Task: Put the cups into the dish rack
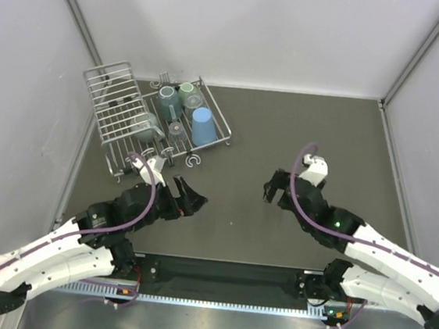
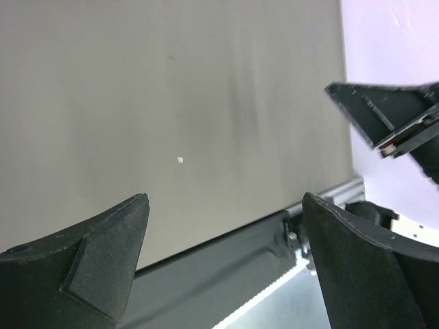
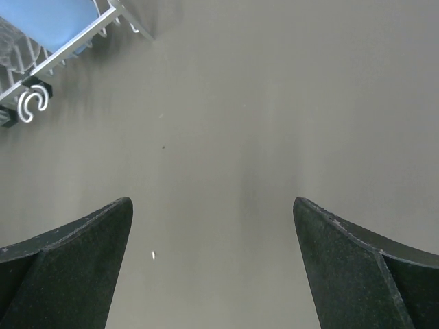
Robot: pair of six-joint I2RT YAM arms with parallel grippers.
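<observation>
Grey table (image 1: 309, 135), cups (image 1: 202, 125) sitting in the dish rack (image 1: 107, 99) back-left — your left gripper (image 1: 190, 195) and right gripper (image 1: 274, 186) both gape wide, holding nothing.

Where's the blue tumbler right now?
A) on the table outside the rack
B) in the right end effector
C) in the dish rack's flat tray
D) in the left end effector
C: the blue tumbler sits inside the dish rack, in its flat tray section, while the left end effector and right end effector are both open and empty.
</observation>
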